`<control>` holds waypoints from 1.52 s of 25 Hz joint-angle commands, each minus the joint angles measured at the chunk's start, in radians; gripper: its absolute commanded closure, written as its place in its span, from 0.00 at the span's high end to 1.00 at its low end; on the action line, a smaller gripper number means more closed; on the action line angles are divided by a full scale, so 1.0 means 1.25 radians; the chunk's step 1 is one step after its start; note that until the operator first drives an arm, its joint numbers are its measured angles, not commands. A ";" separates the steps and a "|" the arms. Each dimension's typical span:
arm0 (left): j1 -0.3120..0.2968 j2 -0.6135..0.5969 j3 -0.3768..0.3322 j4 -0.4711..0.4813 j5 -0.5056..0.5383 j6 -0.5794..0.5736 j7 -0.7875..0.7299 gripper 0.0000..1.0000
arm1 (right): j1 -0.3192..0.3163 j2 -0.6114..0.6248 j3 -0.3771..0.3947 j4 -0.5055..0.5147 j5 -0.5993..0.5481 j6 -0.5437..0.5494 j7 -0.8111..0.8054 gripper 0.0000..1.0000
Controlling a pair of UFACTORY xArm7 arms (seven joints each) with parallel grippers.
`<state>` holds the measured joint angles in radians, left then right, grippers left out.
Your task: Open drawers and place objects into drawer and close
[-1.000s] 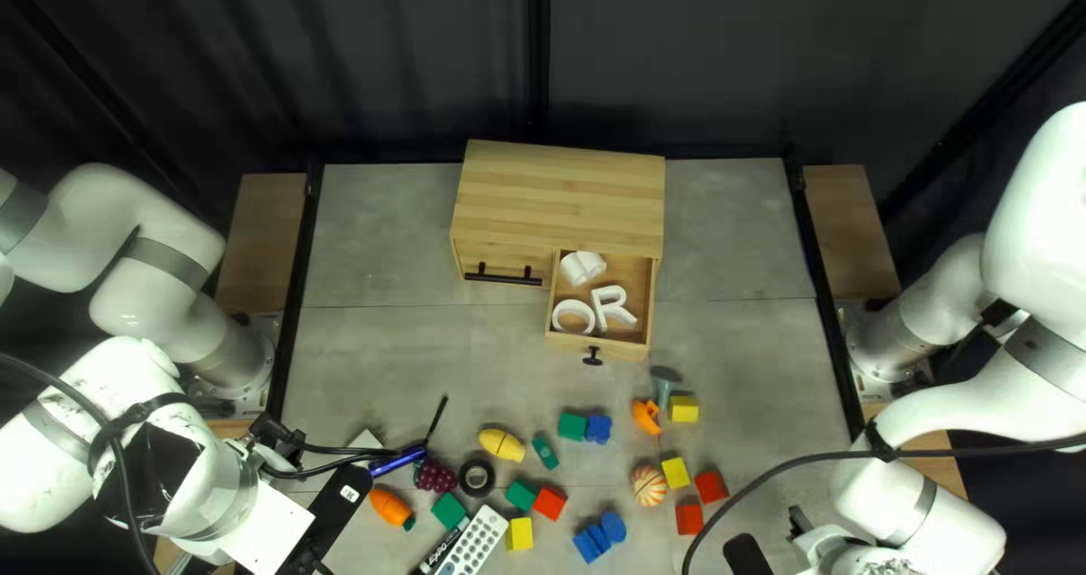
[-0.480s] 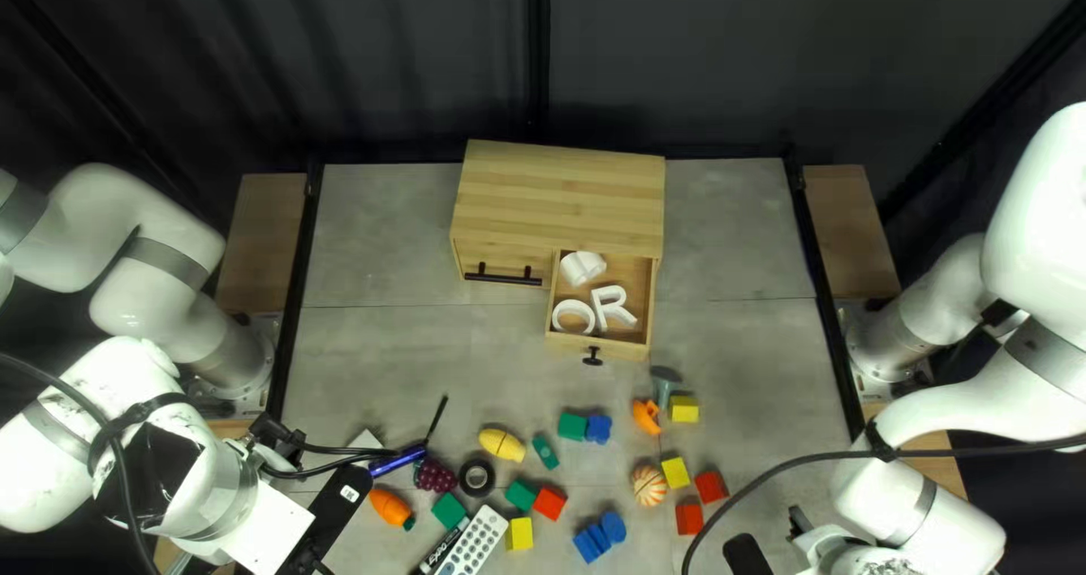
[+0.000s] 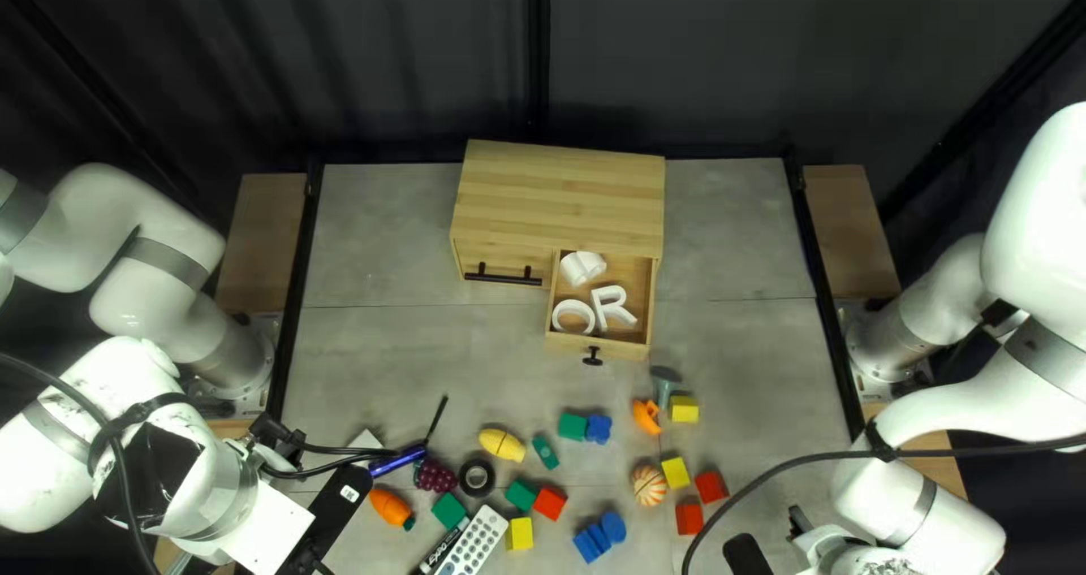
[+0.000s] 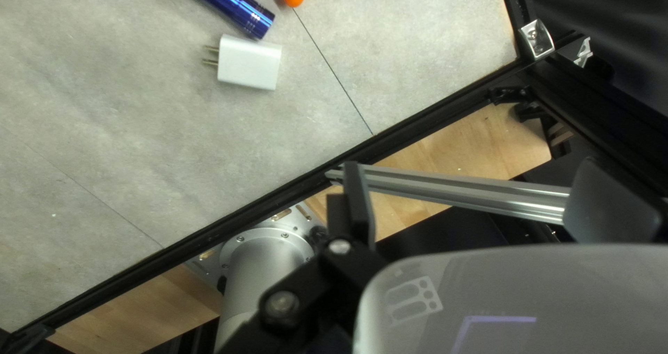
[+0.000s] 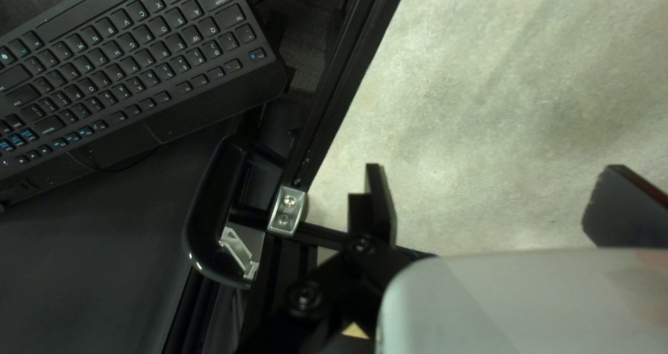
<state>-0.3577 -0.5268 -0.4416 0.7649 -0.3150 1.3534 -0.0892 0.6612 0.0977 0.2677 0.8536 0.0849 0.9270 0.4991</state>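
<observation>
I see soft light across the table (image 3: 396, 349); in the top left view the curtain (image 3: 373, 55) at twelve o'clock sits in gloom, the right arm (image 3: 1046, 236) glaring white toward three o'clock.

Here's our wooden cabinet (image 3: 560, 196), one drawer (image 3: 628, 349) open with white letters (image 3: 610, 306) inside! Nearer us, the striped ball (image 3: 648, 486) sits beside a yellow block (image 3: 675, 472), while a toy carrot (image 3: 390, 508) lies near the black ring (image 3: 477, 478).
</observation>
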 commanded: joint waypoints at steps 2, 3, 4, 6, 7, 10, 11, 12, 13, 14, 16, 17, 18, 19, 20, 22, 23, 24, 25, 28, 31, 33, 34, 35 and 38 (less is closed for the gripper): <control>0.000 0.000 0.000 0.000 0.000 0.000 0.000 1.00 | 0.000 0.000 0.000 0.000 0.000 0.000 0.000 1.00; 0.000 0.000 0.000 0.000 0.000 0.000 0.000 1.00 | 0.000 0.000 0.000 0.000 0.000 0.000 0.000 1.00; 0.000 0.000 0.000 0.000 0.000 0.000 0.000 1.00 | 0.000 0.000 0.000 0.000 0.000 0.000 0.000 1.00; 0.000 0.000 0.000 0.000 0.000 0.000 0.000 1.00 | 0.000 0.000 0.000 0.000 0.000 0.000 0.000 1.00; 0.000 0.000 0.000 0.000 0.000 0.000 0.000 1.00 | 0.000 0.000 0.000 0.000 0.000 0.000 0.000 1.00; 0.000 0.000 0.000 0.000 0.000 0.000 0.000 1.00 | 0.000 0.000 0.000 0.000 0.000 0.000 0.000 1.00; 0.000 0.000 0.000 0.000 0.000 0.000 0.000 1.00 | 0.000 0.000 0.000 0.000 0.000 0.000 0.000 1.00; 0.001 -0.001 0.003 -0.003 -0.011 -0.002 -0.006 1.00 | 0.000 0.000 0.000 0.000 0.000 0.000 0.000 1.00; 0.001 0.005 0.000 0.000 -0.009 -0.004 -0.008 1.00 | 0.000 0.000 0.000 0.000 0.000 0.000 0.000 1.00; 0.002 0.009 -0.001 0.002 -0.009 -0.006 -0.009 1.00 | 0.000 0.000 0.000 0.000 0.000 0.000 0.000 1.00; 0.004 0.021 -0.003 0.009 -0.008 -0.005 -0.010 1.00 | 0.000 0.000 0.000 0.000 0.000 0.000 0.000 1.00; 0.005 0.026 -0.003 0.012 -0.007 -0.004 -0.010 1.00 | 0.000 0.000 0.000 0.000 0.000 0.000 0.000 1.00; 0.008 0.038 -0.002 0.019 -0.005 -0.005 -0.008 1.00 | 0.000 0.000 0.000 0.000 0.000 0.000 0.000 1.00; 0.010 0.045 -0.002 0.023 -0.004 -0.006 -0.007 1.00 | 0.000 0.000 0.000 0.000 0.000 0.000 0.000 1.00; 0.014 0.060 -0.002 0.028 0.000 -0.011 -0.007 1.00 | 0.000 0.000 0.000 0.000 0.000 0.000 0.000 1.00; 0.020 0.068 -0.005 0.021 0.008 -0.027 -0.008 1.00 | 0.000 0.000 0.000 0.000 0.000 0.000 0.000 1.00; 0.024 0.065 -0.006 0.005 0.012 -0.047 -0.013 1.00 | 0.000 0.000 0.000 0.000 0.000 0.000 0.000 1.00; 0.027 0.063 -0.006 -0.005 0.015 -0.059 -0.017 1.00 | 0.000 0.000 0.000 0.000 0.000 0.000 0.000 1.00; 0.036 0.057 -0.009 -0.024 0.021 -0.082 -0.036 1.00 | 0.000 0.000 0.000 0.000 0.000 0.000 0.000 1.00; 0.049 0.051 -0.027 -0.055 0.044 -0.124 -0.081 1.00 | 0.000 0.000 0.000 0.000 0.000 0.000 0.000 1.00; 0.055 0.053 -0.048 -0.086 0.072 -0.164 -0.103 1.00 | 0.000 0.000 0.000 0.000 0.000 0.000 0.000 1.00; 0.057 0.067 -0.055 -0.103 0.083 -0.190 -0.099 1.00 | 0.000 0.000 0.000 0.000 0.000 0.000 0.000 1.00; 0.057 0.074 -0.057 -0.109 0.086 -0.199 -0.095 1.00 | 0.000 0.000 0.000 0.000 0.000 0.000 0.000 1.00; 0.057 0.083 -0.058 -0.119 0.088 -0.215 -0.085 1.00 | 0.000 0.000 0.000 0.000 0.000 0.000 0.000 1.00; 0.052 0.092 -0.058 -0.161 0.084 -0.266 -0.062 1.00 | 0.000 0.000 0.000 0.000 0.000 0.000 0.000 1.00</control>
<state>-0.2874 -0.4235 -0.5123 0.6086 -0.2074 1.0744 -0.1905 0.6612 0.0977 0.2677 0.8536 0.0849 0.9270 0.4991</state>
